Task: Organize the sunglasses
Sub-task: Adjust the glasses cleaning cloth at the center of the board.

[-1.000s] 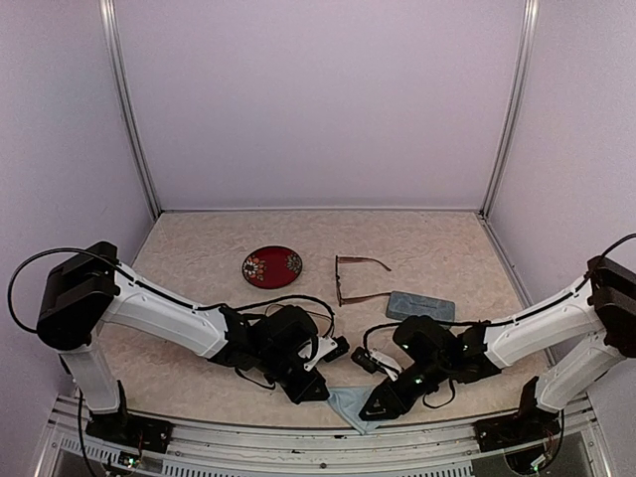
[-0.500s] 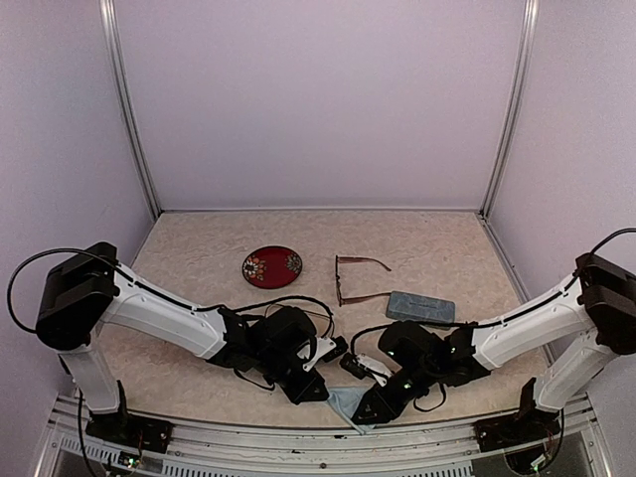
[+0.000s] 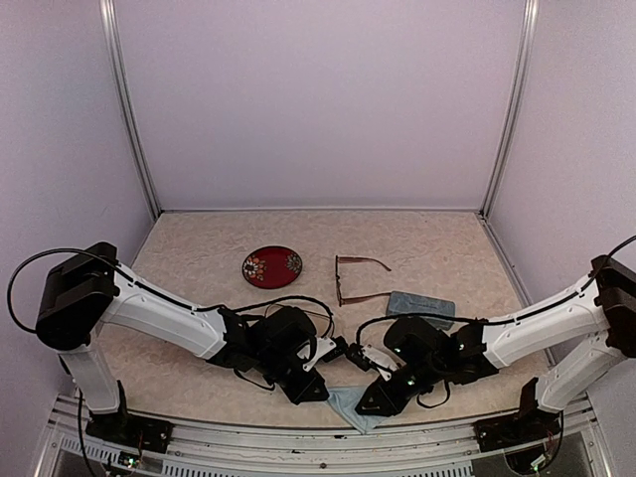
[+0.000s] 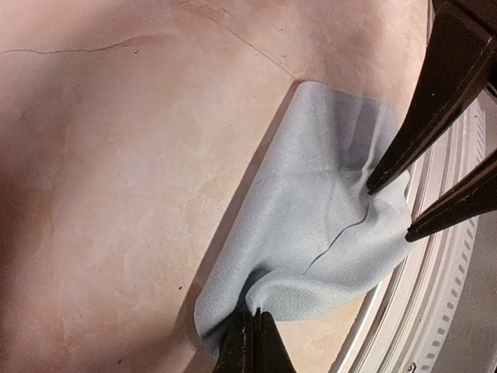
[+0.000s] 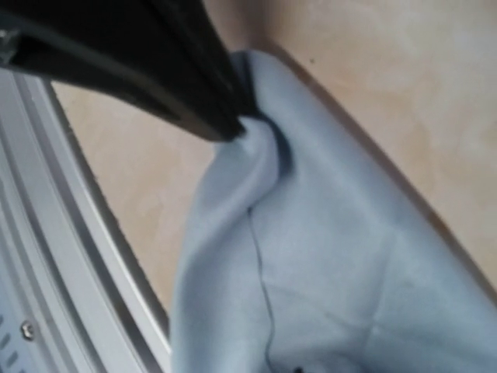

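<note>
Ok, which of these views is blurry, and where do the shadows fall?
Right wrist view: soft all over, with the light-blue cloth and the left gripper pinching it both out of focus. Left wrist view: sharp, with a broad shadow darkening the tabletop on the left. Top view: evenly lit, in focus, no glare.

Left arm (image 3: 159, 316) and right arm (image 3: 542, 326) showing white tubular links running between boxy black joint housings (image 3: 72, 298). Thin black cables (image 3: 11, 288) looping off shoulders and wrists. Left gripper (image 4: 252, 315) and right gripper (image 4: 388, 214) showing flat black fingers tapering to narrow tips.
</note>
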{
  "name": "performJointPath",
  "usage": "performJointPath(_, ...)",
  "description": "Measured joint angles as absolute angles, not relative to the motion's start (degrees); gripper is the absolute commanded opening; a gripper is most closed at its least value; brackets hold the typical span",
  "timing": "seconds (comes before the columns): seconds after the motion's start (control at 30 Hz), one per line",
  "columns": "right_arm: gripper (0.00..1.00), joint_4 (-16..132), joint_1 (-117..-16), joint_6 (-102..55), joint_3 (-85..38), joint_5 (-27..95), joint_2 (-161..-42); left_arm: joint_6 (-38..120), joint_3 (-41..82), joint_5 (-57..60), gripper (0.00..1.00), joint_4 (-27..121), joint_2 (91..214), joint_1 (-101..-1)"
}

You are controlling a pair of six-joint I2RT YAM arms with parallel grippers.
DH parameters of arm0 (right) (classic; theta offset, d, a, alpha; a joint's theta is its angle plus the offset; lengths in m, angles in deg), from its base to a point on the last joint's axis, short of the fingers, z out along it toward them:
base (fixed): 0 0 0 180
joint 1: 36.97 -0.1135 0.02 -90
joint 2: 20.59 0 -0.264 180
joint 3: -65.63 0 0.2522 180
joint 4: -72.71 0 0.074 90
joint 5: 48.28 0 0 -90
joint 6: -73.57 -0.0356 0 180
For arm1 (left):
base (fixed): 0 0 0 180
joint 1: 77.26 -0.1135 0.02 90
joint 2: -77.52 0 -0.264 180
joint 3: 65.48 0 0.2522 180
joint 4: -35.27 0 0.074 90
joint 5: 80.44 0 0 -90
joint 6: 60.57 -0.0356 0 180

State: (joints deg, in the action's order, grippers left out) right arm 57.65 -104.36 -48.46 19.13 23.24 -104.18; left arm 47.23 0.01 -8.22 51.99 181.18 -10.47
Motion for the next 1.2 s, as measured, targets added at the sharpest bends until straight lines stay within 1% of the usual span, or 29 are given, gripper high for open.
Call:
performJointPath(0.2, 0.24, 57.0, -104.9, -47.4, 19.1, 23.4, -104.3, 47.3, 0.0, -8.2, 0.00, 52.0, 181.2, -10.5)
performJointPath(0.47, 0.19, 56.2, -106.5, -46.0, 18.6, 23.4, -106.6, 47.3, 0.0, -8.3, 0.00, 52.0, 181.2, -10.5)
performJointPath(0.8, 0.01, 55.4, -107.0, -45.4, 17.7, 24.3, -107.8, 47.5, 0.0, -8.3, 0.00, 52.0, 181.2, -10.5)
performJointPath(1.2, 0.00, 51.5, -106.9, -44.8, 17.0, 28.3, -103.6, 47.5, 0.0, -8.2, 0.00, 52.0, 181.0, -10.5)
